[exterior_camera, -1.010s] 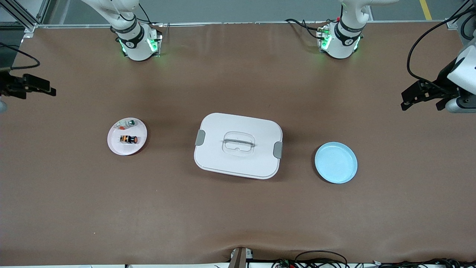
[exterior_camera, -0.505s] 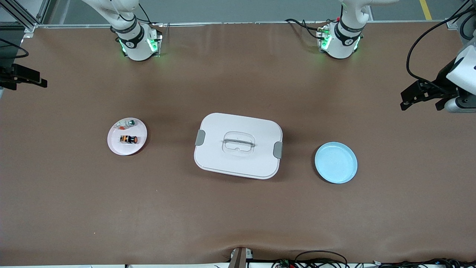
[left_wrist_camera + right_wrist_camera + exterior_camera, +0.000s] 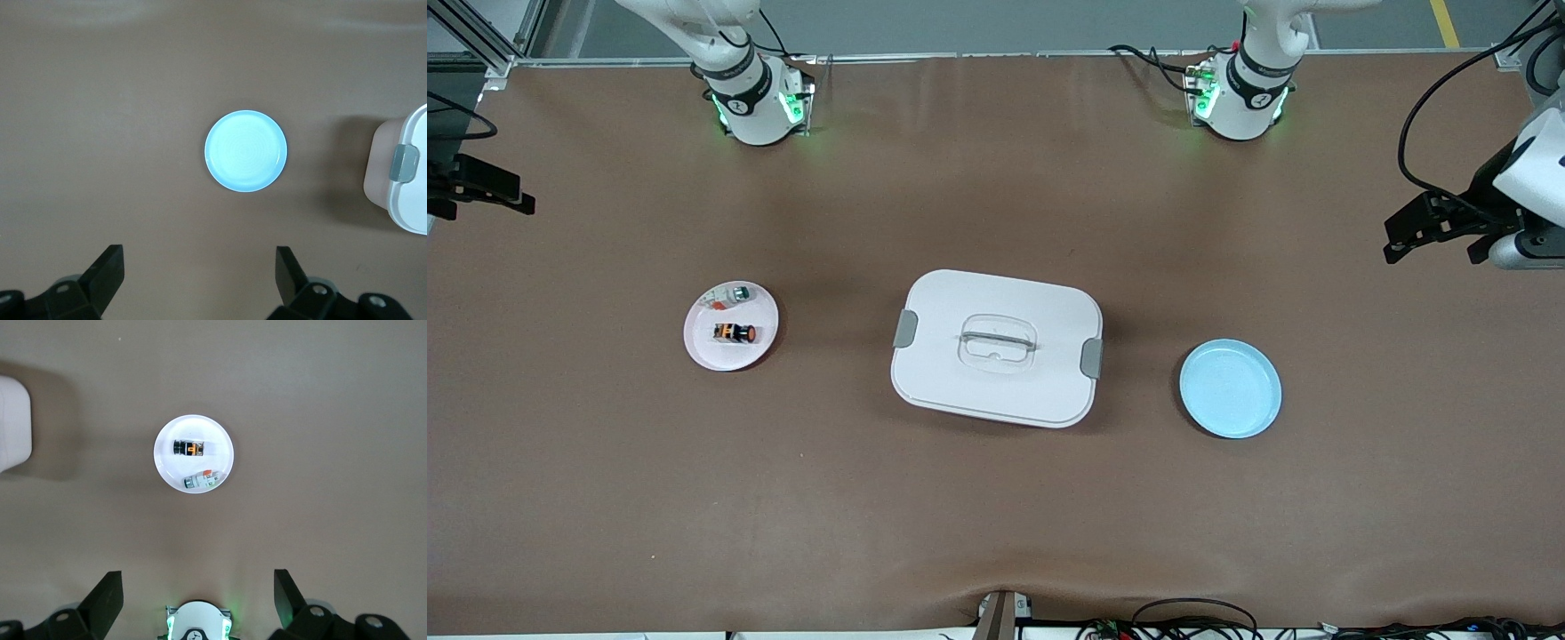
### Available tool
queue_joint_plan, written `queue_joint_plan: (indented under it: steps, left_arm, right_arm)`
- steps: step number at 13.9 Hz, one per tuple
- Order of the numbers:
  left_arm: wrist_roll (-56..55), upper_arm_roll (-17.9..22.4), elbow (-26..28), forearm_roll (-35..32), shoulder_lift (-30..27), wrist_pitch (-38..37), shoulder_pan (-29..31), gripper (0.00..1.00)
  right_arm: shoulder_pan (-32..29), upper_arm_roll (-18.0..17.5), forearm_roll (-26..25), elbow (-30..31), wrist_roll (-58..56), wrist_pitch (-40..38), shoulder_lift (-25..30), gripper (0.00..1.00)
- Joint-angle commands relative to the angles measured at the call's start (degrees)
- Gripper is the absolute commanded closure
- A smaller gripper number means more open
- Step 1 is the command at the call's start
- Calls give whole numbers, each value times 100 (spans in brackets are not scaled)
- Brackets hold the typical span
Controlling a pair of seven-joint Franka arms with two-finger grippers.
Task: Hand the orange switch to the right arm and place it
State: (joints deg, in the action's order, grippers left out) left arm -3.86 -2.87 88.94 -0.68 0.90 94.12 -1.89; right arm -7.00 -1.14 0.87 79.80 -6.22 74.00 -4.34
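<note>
The orange switch lies on its side on a small pinkish plate toward the right arm's end of the table. It also shows in the right wrist view, black with an orange band, on that plate. My right gripper hangs open and empty high over the table's edge at the right arm's end, well away from the plate; its fingers stand wide apart in its wrist view. My left gripper hangs open and empty over the left arm's end, also seen in its wrist view.
A small whitish part with a red-orange bit shares the pinkish plate. A white lidded box with grey latches sits mid-table. An empty light-blue plate lies toward the left arm's end, also in the left wrist view.
My right gripper has drawn back toward the table's edge at the right arm's end. The left gripper has barely moved. The things on the table have not moved.
</note>
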Motion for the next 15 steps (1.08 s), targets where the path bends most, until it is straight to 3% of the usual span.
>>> queue_joint_plan:
  steps: [1, 5, 7, 10, 15]
  left_arm:
    - [60, 6, -131, 68, 33, -122, -13, 0]
    - [87, 6, -131, 68, 42, -122, -4, 0]
    - [69, 6, -131, 59, 42, -157, -22, 0]
    - [69, -3, -131, -11, 51, -420, -57, 0]
    - [69, 6, -114, -28, 60, -474, -57, 0]
  right_arm:
    - [427, 334, -60, -122, 620, 17, -5, 0]
    - [612, 290, -8, -122, 1307, 176, 21, 0]
    - [586, 98, 18, -148, 1343, 167, 21, 0]
    - [349, 87, 649, -149, 1851, 97, 30, 0]
    - [340, 88, 564, -140, 1171, 9, 206, 0]
